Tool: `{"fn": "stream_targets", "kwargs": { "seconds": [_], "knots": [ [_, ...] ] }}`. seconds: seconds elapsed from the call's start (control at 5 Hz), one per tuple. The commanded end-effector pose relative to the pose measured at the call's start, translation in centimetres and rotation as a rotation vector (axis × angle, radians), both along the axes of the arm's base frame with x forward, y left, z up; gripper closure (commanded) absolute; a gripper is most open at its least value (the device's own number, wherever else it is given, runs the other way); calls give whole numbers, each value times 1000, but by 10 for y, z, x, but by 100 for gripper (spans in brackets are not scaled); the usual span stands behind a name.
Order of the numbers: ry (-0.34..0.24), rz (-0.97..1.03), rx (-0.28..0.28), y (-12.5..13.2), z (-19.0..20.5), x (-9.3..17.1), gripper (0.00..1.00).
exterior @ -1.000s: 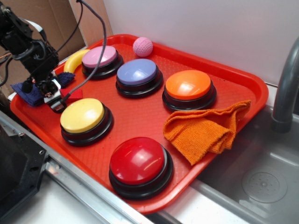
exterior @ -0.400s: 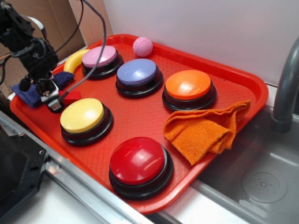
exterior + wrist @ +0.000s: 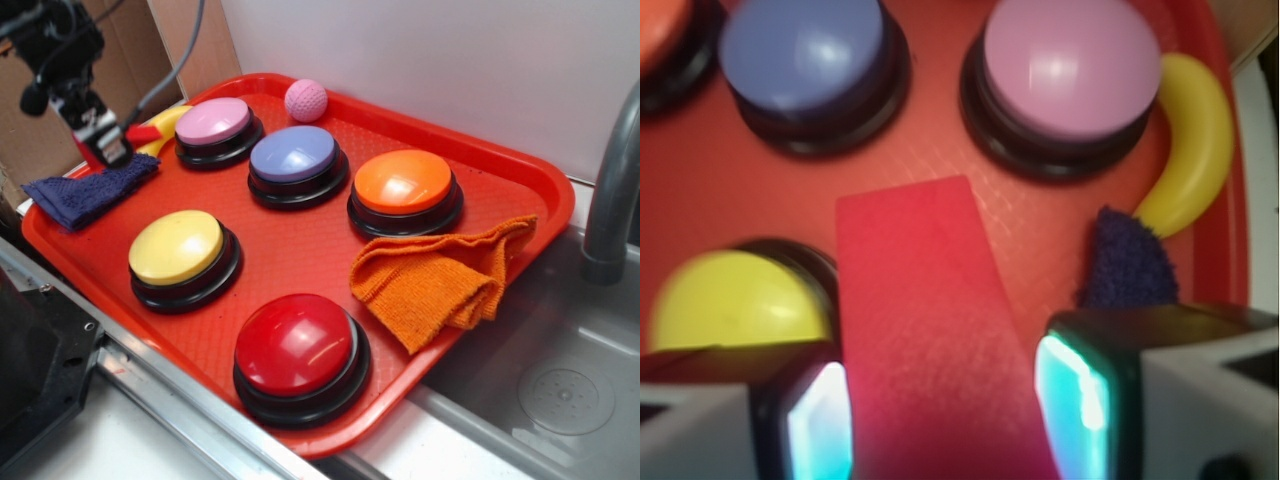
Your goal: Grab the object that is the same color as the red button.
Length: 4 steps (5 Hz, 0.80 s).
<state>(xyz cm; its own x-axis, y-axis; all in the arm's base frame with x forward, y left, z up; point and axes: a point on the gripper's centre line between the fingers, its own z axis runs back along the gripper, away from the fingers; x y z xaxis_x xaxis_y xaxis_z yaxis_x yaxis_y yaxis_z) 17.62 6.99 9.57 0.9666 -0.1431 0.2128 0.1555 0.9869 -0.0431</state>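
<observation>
The red button (image 3: 297, 345), a glossy dome on a black base, sits at the front of the red tray (image 3: 300, 240). The object, a small flat red block (image 3: 142, 131), hangs above the tray's far left corner, in front of the banana. My gripper (image 3: 108, 147) is shut on it. In the wrist view the red block (image 3: 925, 320) runs between the two fingers of the gripper (image 3: 945, 410), and both pads press its sides. It is lifted off the tray, with the buttons below it.
Yellow (image 3: 177, 247), pink (image 3: 213, 121), purple (image 3: 293, 153) and orange (image 3: 403, 182) buttons stand on the tray. An orange knitted cloth (image 3: 440, 280) lies right, a pink ball (image 3: 306, 100) at the back, a yellow banana (image 3: 168, 124) and blue cloth (image 3: 90, 190) left. Sink and faucet (image 3: 610, 190) are right.
The gripper has risen and moved back from the tray floor beside the yellow button, carrying the red block up with it. The blue cloth now lies uncovered.
</observation>
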Motion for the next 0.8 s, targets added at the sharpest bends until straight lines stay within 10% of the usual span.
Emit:
{"fn": "stream_targets", "kwargs": {
  "seconds": [0.0, 0.6],
  "knots": [
    [6, 136, -12, -48, 59, 30, 100],
    [-26, 187, 50, -99, 73, 57, 100]
  ]
}}
